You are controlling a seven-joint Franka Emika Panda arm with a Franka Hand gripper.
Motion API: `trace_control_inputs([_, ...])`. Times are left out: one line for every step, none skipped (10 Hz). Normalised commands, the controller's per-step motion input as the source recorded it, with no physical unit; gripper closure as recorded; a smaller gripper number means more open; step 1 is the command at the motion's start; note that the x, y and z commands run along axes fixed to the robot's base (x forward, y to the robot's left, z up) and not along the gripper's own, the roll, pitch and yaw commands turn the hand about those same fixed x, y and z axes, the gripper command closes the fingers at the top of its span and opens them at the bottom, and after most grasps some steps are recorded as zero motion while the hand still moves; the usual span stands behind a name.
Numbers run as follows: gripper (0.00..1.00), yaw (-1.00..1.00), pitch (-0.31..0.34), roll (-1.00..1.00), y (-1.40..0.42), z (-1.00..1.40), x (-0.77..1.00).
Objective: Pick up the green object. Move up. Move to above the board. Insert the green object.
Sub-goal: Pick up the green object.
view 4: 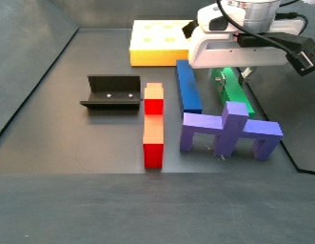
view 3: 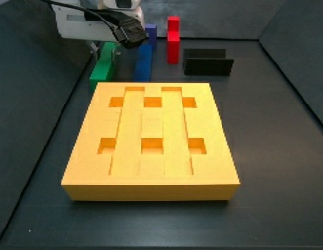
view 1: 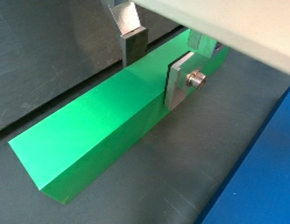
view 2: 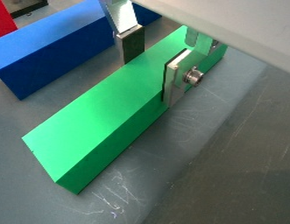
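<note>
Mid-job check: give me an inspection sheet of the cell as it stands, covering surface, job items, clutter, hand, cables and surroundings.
Surface: dark grey floor, scuffed, with pale scratches in both wrist views.
Green object: lies flat on the floor beside the blue bar, apart from it.
Board: lies flat, its six square holes empty.
Clutter: fixture; a red and orange bar; a purple piece.
Hand: low over the green object, fingers straddling it, one on each long side. Whether the pads touch cannot be told.
Cables: black cable looping off the wrist.
Surroundings: dark walls around the floor.
</note>
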Motion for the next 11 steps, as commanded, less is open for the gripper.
trace_control_inputs([1.00,0.00,0.000,0.00,0.00,0.00,0.00])
trace_control_inputs([1.00,0.00,0.000,0.00,0.00,0.00,0.00])
trace_control_inputs([1.00,0.00,0.000,0.00,0.00,0.00,0.00])
trace_control_inputs([1.00,0.00,0.000,0.00,0.00,0.00,0.00])
trace_control_inputs([1.00,0.00,0.000,0.00,0.00,0.00,0.00])
trace_control_inputs([1.00,0.00,0.000,0.00,0.00,0.00,0.00])
trace_control_inputs([1.00,0.00,0.000,0.00,0.00,0.00,0.00])
trace_control_inputs([1.00,0.00,0.000,0.00,0.00,0.00,0.00])
trace_control_inputs([1.00,0.00,0.000,0.00,0.00,0.00,0.00])
trace_control_inputs([1.00,0.00,0.000,0.00,0.00,0.00,0.00])
trace_control_inputs([1.00,0.00,0.000,0.00,0.00,0.00,0.00])
